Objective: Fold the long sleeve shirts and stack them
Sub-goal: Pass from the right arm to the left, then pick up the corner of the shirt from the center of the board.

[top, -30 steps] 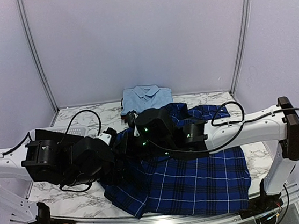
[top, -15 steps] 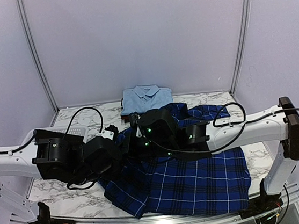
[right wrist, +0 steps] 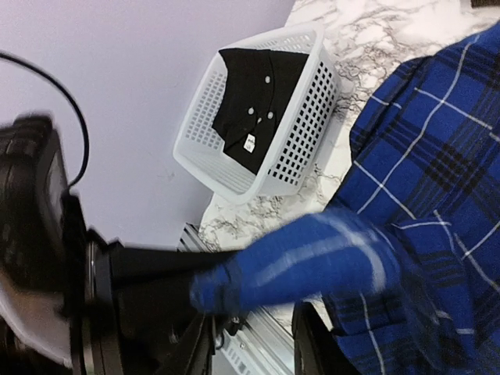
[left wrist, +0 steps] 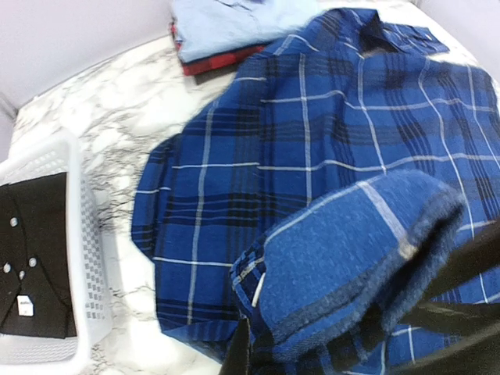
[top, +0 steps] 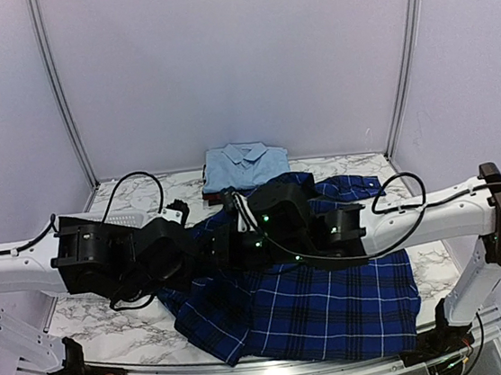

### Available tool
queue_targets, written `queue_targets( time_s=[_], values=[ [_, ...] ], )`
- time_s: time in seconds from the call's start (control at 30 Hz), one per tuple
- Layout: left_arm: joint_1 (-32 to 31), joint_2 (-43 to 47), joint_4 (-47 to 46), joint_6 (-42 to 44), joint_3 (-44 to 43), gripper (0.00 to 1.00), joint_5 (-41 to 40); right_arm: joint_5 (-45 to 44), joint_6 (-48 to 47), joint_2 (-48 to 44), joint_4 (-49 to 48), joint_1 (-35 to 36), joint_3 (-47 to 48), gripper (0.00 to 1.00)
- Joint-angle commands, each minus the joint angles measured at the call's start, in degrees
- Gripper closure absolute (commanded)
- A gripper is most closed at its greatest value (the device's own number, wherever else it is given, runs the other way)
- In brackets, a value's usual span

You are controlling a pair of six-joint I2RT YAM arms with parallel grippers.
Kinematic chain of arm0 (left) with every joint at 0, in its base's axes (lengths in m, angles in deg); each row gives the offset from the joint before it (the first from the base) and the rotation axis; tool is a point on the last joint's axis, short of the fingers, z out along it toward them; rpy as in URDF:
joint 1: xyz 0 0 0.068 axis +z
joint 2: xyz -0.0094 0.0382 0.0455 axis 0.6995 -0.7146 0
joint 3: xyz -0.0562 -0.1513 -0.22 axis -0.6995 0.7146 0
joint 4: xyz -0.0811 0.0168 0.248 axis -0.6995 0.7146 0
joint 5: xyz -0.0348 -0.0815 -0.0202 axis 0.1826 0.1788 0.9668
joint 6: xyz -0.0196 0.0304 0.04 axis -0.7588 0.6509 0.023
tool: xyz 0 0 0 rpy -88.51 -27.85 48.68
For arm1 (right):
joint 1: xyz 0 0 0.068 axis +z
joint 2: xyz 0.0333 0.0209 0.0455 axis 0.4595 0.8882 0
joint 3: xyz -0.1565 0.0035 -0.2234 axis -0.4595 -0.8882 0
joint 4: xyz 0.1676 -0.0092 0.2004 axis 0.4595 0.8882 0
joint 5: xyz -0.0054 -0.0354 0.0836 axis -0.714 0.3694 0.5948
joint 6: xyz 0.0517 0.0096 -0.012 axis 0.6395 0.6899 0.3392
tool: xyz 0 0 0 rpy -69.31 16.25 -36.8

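The left gripper point(left wrist: 328, 355) pinches the rolled sleeve point(left wrist: 351, 250) of the navy plaid shirt point(top: 336, 300), whose body lies spread mid-table ahead and rightward, while the right gripper point(right wrist: 254, 344), just beside the sleeve, shows fingers partly apart.

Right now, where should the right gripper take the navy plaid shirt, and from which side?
Probably the sleeve at the navy plaid shirt's far right: it sticks out from the body with a free edge. Come from the right; the left gripper is shut on a cuff.
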Motion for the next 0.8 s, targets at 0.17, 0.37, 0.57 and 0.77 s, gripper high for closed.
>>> queue_targets(
  time_s=[0.17,0.37,0.57,0.77],
  values=[
    [8.87,8.08,2.84,-1.33,1.72,1.00,-2.03,-0.24,-16.09,-15.68,9.04,0.10,-13.66,0.55],
    [17.84,6.88,3.77,1.98,-1.03,1.00,-1.59,-1.14,-24.56,-24.32,20.57,2.57,-19.56,0.52],
    [28.90,4.78,3.93,7.21,-6.18,1.00,1.10,-3.62,-26.79,-28.67,34.76,8.20,-22.23,0.52],
    [33.27,4.41,3.85,9.33,-8.30,1.00,2.10,-3.49,-22.18,-32.03,43.53,12.55,-25.13,0.52]
  ],
)
